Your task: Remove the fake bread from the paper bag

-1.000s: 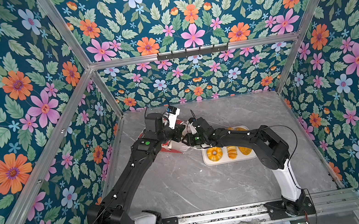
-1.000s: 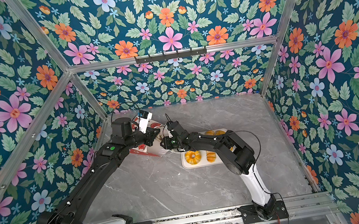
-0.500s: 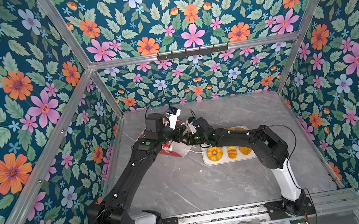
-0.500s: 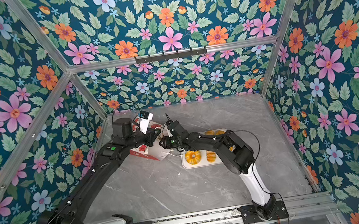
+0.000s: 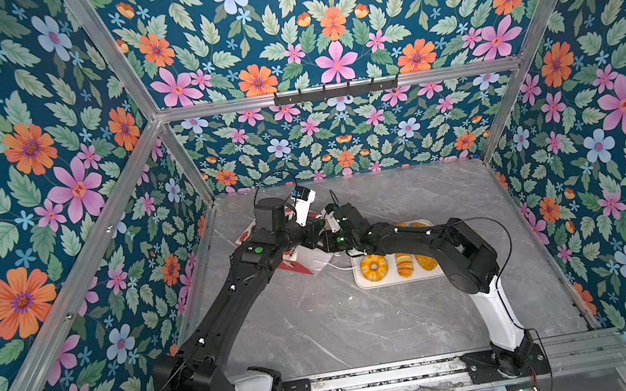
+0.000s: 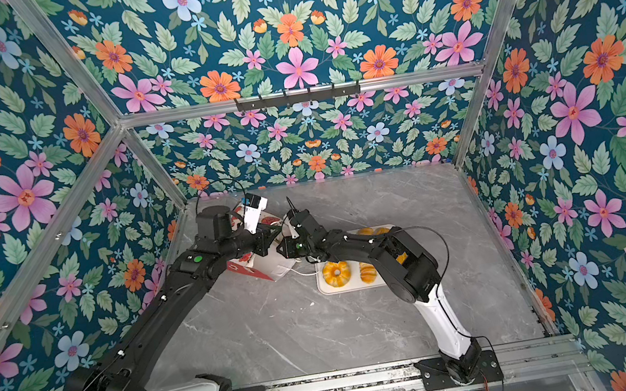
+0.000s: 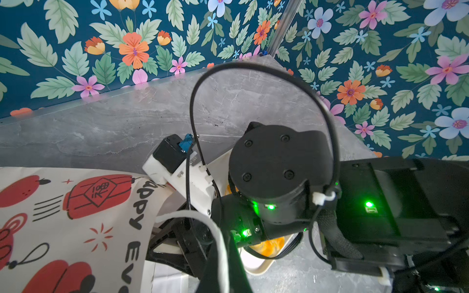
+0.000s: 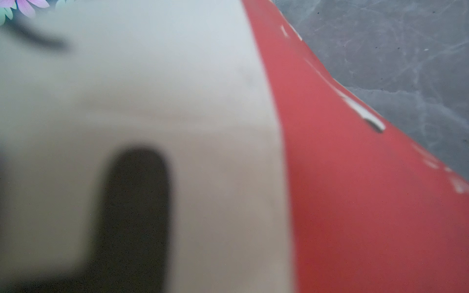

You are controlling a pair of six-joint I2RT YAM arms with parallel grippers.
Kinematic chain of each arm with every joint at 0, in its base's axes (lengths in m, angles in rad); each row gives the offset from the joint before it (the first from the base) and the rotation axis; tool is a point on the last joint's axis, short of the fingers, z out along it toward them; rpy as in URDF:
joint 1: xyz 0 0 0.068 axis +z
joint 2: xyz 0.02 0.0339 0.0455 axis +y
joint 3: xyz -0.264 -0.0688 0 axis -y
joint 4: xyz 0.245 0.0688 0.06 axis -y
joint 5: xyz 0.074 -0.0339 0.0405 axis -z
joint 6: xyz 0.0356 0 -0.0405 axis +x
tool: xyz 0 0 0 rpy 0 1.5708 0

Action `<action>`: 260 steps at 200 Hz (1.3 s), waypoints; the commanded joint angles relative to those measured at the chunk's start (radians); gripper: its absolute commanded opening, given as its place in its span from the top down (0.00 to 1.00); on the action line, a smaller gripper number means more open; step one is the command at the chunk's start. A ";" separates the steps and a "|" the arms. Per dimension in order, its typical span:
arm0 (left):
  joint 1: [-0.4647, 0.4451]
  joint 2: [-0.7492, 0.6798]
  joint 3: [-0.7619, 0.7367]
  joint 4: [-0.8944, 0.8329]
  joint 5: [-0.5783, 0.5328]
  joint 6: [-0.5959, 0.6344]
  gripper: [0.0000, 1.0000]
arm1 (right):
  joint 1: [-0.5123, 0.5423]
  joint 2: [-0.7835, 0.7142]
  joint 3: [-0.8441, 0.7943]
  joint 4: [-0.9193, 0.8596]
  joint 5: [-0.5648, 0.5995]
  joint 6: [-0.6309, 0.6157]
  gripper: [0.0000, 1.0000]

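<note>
The paper bag (image 5: 296, 264) (image 6: 263, 269) lies on its side left of the tray, its white mouth toward the tray. My left gripper (image 7: 223, 256) (image 5: 310, 234) is shut on the bag's white cord handle (image 7: 215, 233). My right gripper (image 5: 327, 242) (image 6: 284, 249) reaches across to the mouth and is partly open there, closed on the bag paper. Blurred white and red bag paper (image 8: 355, 203) fills the right wrist view and runs through the jaws' place. On the tray lie fake bread pieces: a ring bun (image 5: 374, 267) (image 6: 335, 273), a ridged loaf (image 5: 405, 264) and a seeded loaf (image 5: 426, 263). The bag's inside is hidden.
The white tray (image 5: 363, 286) (image 7: 261, 269) sits right of the bag, partly under my right forearm (image 5: 414, 238). More orange pieces (image 6: 367, 231) show at its far edge. Floral walls (image 5: 192, 240) close in the grey marble table (image 5: 343, 326) on three sides.
My right gripper has closed at the bag's mouth. The bag's open end has shifted slightly toward the front. The left gripper keeps its hold.
</note>
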 commanded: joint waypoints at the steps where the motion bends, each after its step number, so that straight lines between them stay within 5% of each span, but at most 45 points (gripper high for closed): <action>1: -0.001 -0.001 -0.001 0.044 -0.004 0.004 1.00 | 0.000 -0.028 -0.019 0.027 0.007 -0.016 0.82; 138: 0.003 0.021 -0.066 0.250 -0.218 -0.081 1.00 | 0.000 -0.337 -0.231 -0.210 -0.079 -0.058 0.86; 260: 0.033 0.036 -0.074 0.294 -0.392 -0.054 1.00 | -0.016 -0.750 -0.461 -0.473 0.128 -0.121 0.86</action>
